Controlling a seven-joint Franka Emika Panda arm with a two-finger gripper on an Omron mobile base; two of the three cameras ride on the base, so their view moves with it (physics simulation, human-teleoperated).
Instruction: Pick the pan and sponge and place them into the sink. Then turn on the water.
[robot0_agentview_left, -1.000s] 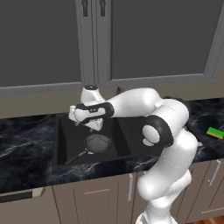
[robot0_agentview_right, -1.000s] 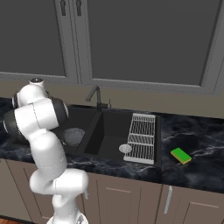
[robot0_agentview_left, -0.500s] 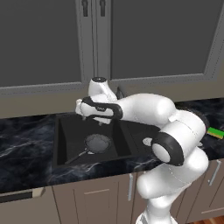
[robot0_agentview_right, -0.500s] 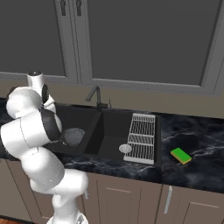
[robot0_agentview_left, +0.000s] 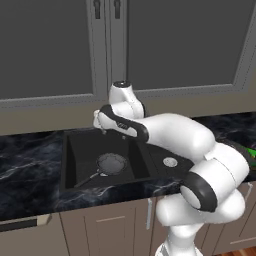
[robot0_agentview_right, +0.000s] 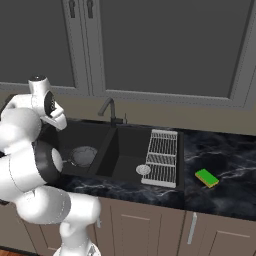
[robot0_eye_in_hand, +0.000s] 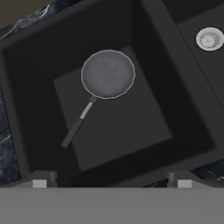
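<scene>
Arm bends left across frame centre, end effector (robot0_eye_in_hand: 112, 183) spread wide (holding nothing), looking down at the pan (robot0_eye_in_hand: 108, 73) in the sink (robot0_eye_in_hand: 26, 87).

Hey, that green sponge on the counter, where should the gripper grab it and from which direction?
Grip the sponge across its short sides, coming straight down from above. It lies flat on the counter, right of the dish rack, with nothing beside it, so the narrow width should fit between the open gripper's fingers.
</scene>
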